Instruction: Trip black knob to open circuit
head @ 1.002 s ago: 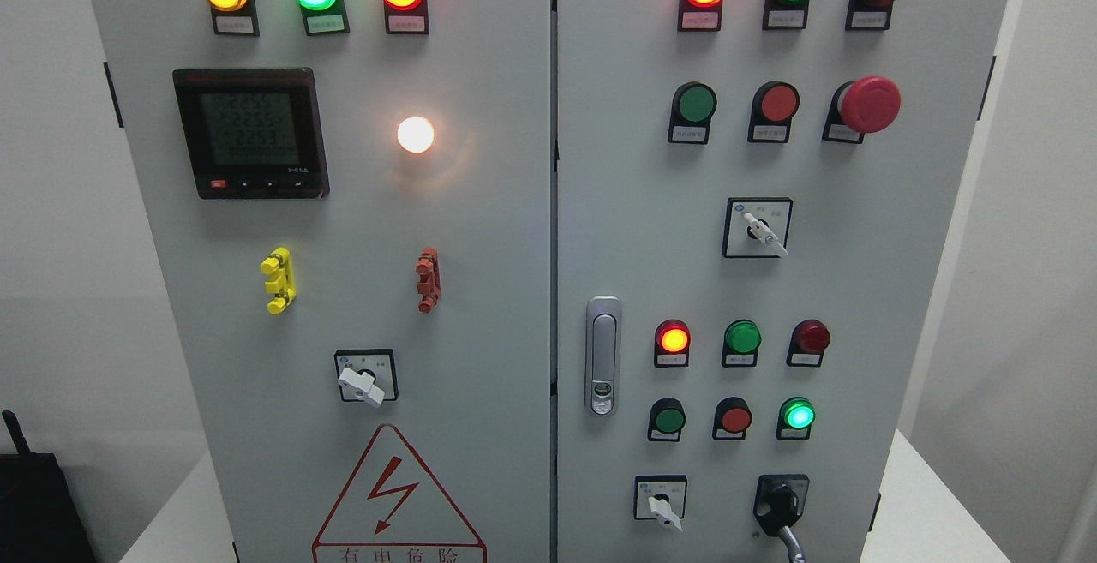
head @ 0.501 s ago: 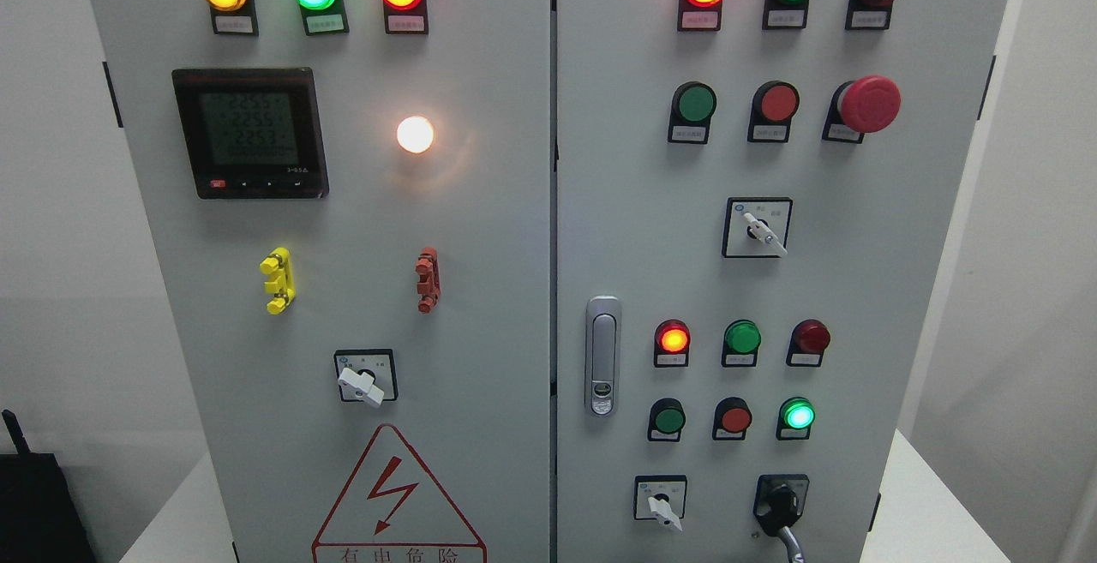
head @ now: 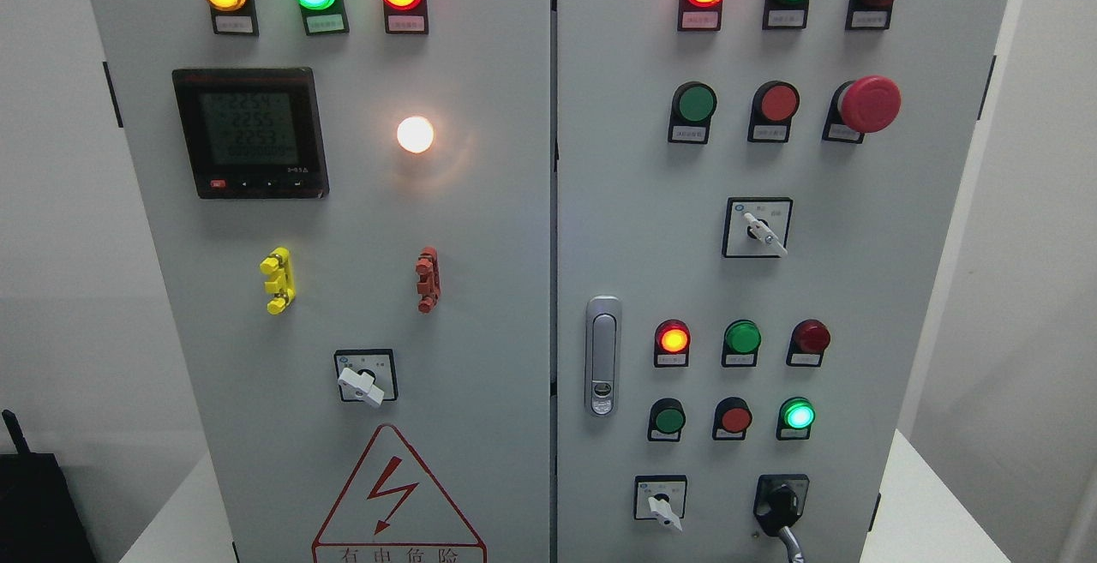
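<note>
The black knob point(head: 781, 504) sits on a black plate at the lower right of the grey cabinet's right door point(head: 891, 289), close to the picture's bottom edge. Its silver-tipped handle points down and to the right. Left of it is a small white selector switch point(head: 661, 505). Neither of my hands nor any arm shows in the head view.
The right door carries red and green lamps and buttons, a red mushroom button point(head: 869, 104), a white selector point(head: 759, 229) and a silver latch point(head: 602, 356). The left door has a meter point(head: 249, 131), a lit white lamp point(head: 415, 134), yellow and red clips, another selector point(head: 364, 379).
Only a digit on the meter's display has changed; nothing else has moved.
</note>
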{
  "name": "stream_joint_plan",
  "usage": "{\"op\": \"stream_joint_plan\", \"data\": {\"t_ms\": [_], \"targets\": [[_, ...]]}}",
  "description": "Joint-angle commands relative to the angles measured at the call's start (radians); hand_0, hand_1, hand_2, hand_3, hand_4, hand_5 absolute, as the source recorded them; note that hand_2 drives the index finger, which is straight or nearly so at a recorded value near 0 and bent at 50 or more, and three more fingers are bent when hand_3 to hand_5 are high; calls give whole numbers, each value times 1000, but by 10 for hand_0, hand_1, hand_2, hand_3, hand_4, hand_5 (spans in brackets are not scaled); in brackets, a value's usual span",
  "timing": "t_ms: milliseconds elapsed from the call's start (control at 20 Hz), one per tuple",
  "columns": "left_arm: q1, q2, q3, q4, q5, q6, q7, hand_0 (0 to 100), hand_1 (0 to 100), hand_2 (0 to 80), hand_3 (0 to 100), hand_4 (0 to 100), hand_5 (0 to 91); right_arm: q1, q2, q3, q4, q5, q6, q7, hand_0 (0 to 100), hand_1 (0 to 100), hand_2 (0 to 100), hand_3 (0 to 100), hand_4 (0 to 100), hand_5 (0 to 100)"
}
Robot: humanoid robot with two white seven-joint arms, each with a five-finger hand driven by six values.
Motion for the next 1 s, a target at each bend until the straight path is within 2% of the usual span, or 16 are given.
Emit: {"op": "stream_joint_plan", "data": {"t_ms": [0, 952], "targets": [[-2, -2, 1, 0, 2, 0, 0, 120, 389, 0, 0, 0, 0, -21, 2, 28, -54, 6, -19, 28, 1000, 852, 0, 961, 900, 915], [-2, -2, 1, 0, 2, -1, 0, 120, 389, 0, 0, 0, 0, -13, -6, -18, -53, -2, -19, 28, 1000, 856, 0, 966, 901, 914]]}}
